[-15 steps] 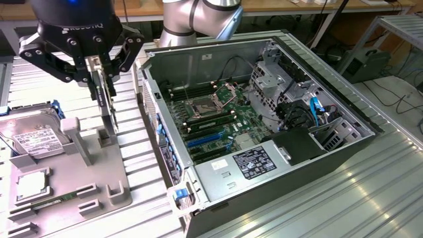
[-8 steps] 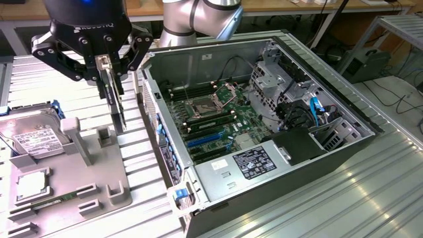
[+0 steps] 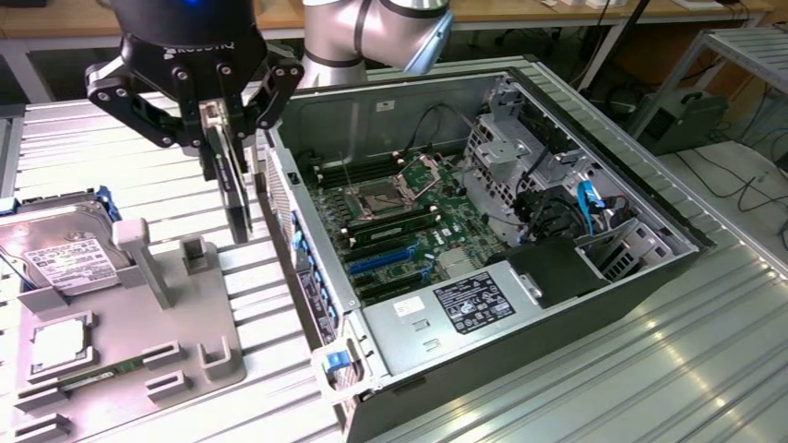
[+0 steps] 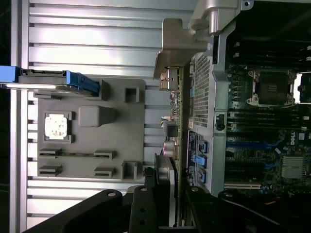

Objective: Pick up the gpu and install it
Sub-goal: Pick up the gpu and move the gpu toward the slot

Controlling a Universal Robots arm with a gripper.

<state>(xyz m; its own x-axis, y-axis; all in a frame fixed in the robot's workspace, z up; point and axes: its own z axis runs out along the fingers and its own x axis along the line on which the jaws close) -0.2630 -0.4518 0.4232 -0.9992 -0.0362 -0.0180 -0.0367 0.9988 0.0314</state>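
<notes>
Your tool [image 3: 212, 125] is clenched on the gpu [image 3: 232, 180], pinching its upper edge so the card hangs straight down, edge-on in the exterior view. That upright hold makes sense: I judge it leaves the lower connector edge free and pointing downward, the way it has to meet a slot. The card hangs in the air above the ribbed tabletop [image 3: 579, 388], in the gap between the grey parts holder [image 3: 185, 323] and the near wall of the open computer case [image 3: 286, 212]. It is just beside that wall and, as far as you can tell, touches neither. In the wrist view the card's silver end bracket [image 4: 174, 46] sits at the end away from your grip, next to the case's perforated rear panel [image 4: 201, 92]. That fits how a bracket has to line up with the back of the case. The case lies on its side with the motherboard [image 3: 407, 217] facing up, so the blue expansion slot is reachable from above. The hard drive [image 3: 62, 258] rests at the holder on the exterior view's left, well apart from the card. The pickup looks done — the card is not yet over the board, so the install is not.
</notes>
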